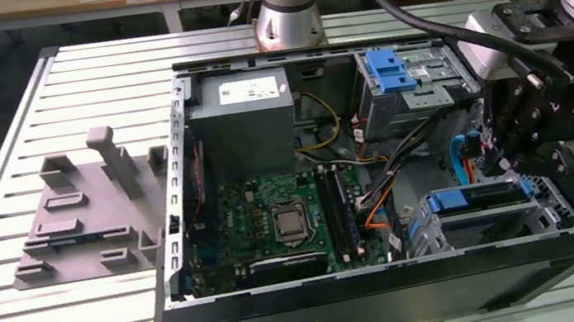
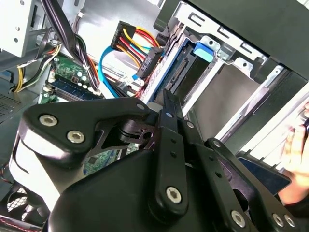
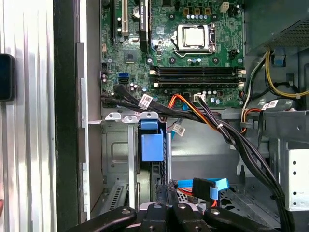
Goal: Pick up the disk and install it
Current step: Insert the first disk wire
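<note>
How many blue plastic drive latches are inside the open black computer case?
2. One blue plastic latch tops the far grey metal cage; the other frames the black disk in the near cage. Cables may hide more.

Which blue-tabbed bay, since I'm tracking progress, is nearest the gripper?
The bay just below the gripper, holding the disk; the other bay sits beside the power supply.

motherboard (image 1: 284, 220) lies in the case (image 1: 393, 293); power supply (image 1: 249, 124) beyond it; drive cage (image 1: 555, 213), disk (image 1: 477, 197) inside, on the exterior view's right of it; fixture (image 1: 83, 213) out on the exterior view's left.
</note>
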`<action>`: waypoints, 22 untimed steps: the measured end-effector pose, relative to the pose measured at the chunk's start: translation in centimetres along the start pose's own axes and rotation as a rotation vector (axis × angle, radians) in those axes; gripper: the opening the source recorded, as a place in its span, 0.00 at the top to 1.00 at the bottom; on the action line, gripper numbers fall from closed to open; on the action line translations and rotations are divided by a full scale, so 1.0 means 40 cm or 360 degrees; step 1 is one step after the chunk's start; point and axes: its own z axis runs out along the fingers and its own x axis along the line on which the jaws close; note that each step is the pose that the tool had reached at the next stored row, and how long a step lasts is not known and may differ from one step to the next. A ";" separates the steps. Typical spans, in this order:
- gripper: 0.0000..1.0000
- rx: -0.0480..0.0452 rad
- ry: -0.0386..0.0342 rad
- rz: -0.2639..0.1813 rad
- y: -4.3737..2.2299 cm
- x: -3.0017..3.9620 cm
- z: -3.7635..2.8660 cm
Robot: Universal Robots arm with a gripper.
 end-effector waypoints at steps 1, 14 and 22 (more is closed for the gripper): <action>0.89 0.0000 0.0000 0.0000 0.000 0.000 -0.002; 0.89 0.0000 0.0000 0.0000 -0.007 -0.011 -0.016; 0.89 0.0000 0.0000 0.0000 -0.018 -0.025 -0.016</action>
